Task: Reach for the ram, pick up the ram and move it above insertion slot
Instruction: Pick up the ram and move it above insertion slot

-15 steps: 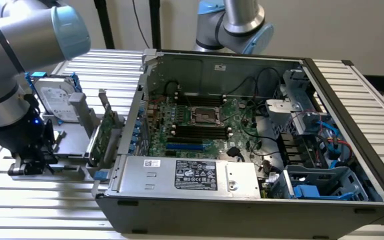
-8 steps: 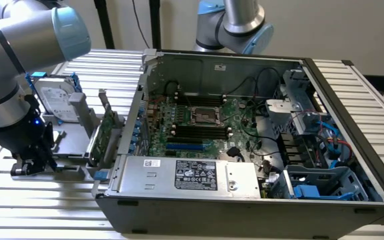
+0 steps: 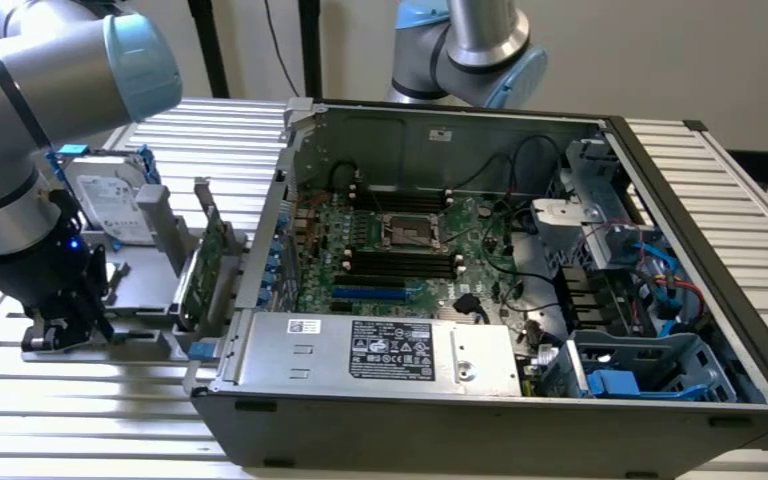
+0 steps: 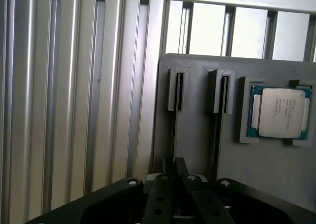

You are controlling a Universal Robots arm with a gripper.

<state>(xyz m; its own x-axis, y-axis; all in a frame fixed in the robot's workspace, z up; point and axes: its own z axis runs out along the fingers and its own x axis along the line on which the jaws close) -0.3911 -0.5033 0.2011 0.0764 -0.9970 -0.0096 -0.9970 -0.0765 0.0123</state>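
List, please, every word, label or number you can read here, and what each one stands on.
No text here can be quoted.
Black label on the power supply: print too small to read.
White sticker beside it: too small to read.
Hard drive label: too small to read.
Processor lid: faint lettering, unreadable.

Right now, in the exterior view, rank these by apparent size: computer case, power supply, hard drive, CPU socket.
1. computer case
2. power supply
3. hard drive
4. CPU socket, though it sits farther back
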